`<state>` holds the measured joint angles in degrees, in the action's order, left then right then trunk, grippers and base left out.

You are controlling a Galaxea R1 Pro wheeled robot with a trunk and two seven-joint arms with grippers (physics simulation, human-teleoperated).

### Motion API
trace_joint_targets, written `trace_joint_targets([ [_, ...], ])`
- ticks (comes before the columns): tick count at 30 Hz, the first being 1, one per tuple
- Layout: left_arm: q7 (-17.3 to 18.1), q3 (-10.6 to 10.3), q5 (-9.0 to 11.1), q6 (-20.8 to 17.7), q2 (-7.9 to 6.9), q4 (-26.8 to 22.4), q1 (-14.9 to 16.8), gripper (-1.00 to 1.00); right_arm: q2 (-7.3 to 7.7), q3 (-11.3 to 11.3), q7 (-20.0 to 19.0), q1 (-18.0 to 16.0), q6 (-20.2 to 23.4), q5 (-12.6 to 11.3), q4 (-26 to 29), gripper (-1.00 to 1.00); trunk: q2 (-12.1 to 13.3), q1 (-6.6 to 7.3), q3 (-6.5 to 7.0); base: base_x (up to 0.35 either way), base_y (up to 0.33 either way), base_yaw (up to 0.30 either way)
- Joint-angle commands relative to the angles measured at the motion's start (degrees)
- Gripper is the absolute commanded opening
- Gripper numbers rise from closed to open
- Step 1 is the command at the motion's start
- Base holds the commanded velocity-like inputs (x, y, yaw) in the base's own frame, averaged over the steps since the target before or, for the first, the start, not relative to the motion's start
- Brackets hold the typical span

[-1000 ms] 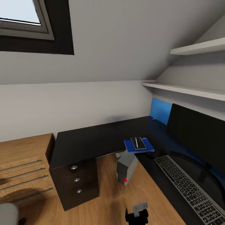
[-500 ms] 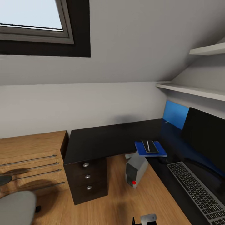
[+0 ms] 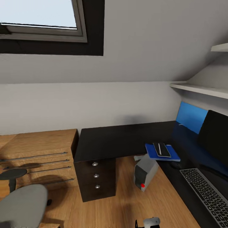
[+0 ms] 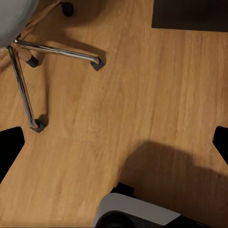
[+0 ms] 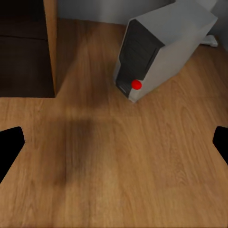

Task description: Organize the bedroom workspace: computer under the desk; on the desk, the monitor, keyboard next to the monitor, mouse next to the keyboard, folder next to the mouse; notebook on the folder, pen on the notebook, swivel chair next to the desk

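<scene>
Head view: folder [image 3: 162, 152] on the desk [image 3: 126, 139], notebook and pen stacked on it.
Chair [image 3: 22, 205] stands apart, left to bring closer; both grippers' fingers spread, holding nothing; computer [image 3: 144, 172] under desk.

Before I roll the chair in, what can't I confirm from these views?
- Black flat monitor: head view's right edge cuts it; stand unseen.
- Slim grey keyboard: cut by the corner.
- Mouse: only a dark blob beside the bright-blue folder, unclear.
- Grey swivel chair: back cropped.
</scene>
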<state>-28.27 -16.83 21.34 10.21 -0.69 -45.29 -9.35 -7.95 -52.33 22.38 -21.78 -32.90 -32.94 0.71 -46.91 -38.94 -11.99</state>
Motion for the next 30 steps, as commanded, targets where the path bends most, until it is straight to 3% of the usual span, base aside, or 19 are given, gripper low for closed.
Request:
trace_joint_targets([
  [1,-0.32,-0.32,0.60,0.33,-0.08,-0.04,0.03,1.00,0.01,-0.50,0.29,-0.02,-0.08,-0.28,-0.01,1.00,-0.06,-0.01,-0.15,0.000,0.000,0.151],
  [30,-0.30,-0.27,0.55,0.43,-0.02,0.64,0.03,1.00,0.05,-0.58,0.34,-0.02,-0.15,-0.33,-0.01,1.00,-0.06,-0.01,-2.39,0.000,0.000,0.162],
])
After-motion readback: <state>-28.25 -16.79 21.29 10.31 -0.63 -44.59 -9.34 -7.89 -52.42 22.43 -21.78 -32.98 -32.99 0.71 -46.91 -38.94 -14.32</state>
